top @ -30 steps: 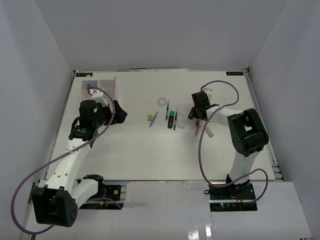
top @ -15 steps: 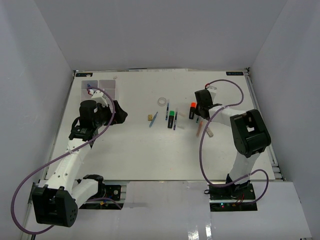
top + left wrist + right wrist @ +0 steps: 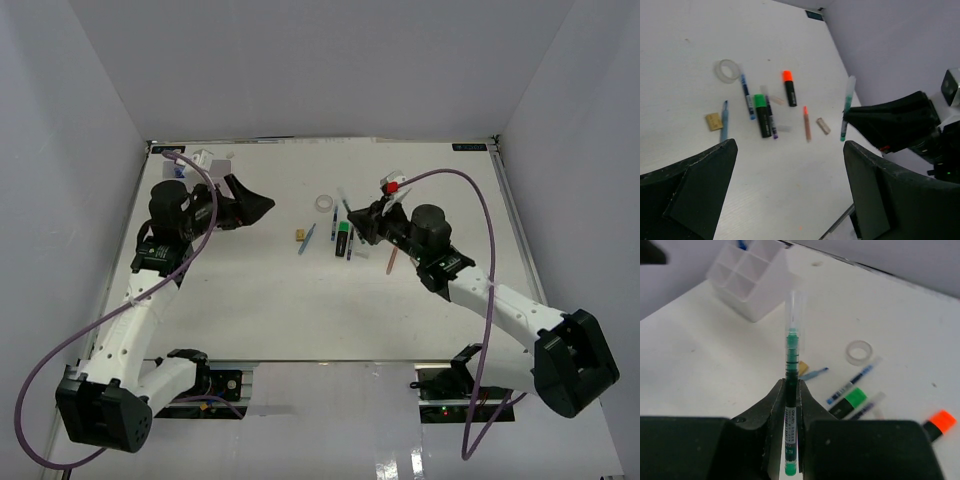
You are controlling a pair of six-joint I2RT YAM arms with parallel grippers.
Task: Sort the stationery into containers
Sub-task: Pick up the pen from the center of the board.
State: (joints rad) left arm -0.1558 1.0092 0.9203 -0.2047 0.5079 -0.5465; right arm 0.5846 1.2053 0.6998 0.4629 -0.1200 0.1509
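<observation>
Stationery is mostly lying out on the table (image 3: pixel 250 300), so the sorting is only just getting going. The right gripper (image 3: pixel 791 390) is squeezing shut on a green pen (image 3: pixel 792 340) & holding it up off the table, w/ the organiser tray (image 3: pixel 752 287) up ahead of its tip. The tray is sitting in the far left corner, well apart from the pen, so this one isn't in yet. Something blue is poking out of one far compartment; can't tell what it is. The other compartments showing in the right wrist view are looking empty, tho not all of them are showing.

Lots is waiting. In a bunch in the mid of the table are lying: the tape ring (image 3: pixel 727 70), a blue pen (image 3: pixel 746 95), a green highlighter (image 3: pixel 761 115) w/ a dark pen (image 3: pixel 771 117) just beside it, an orange highlighter (image 3: pixel 789 87), a brass clip (image 3: pixel 714 121), a pale blue pen (image 3: pixel 724 127) next to the clip, an orange pen (image 3: pixel 806 122) & an eraser (image 3: pixel 823 125). None of them is touching the tray.

The left gripper (image 3: pixel 790 147) is hanging wide open w/ nothing in it, up above the table near the tray & looking twd the bunch.

My guess: maybe 1 thing is done, 1 is in the gripper, & 9 or so are waiting to be picked up.
</observation>
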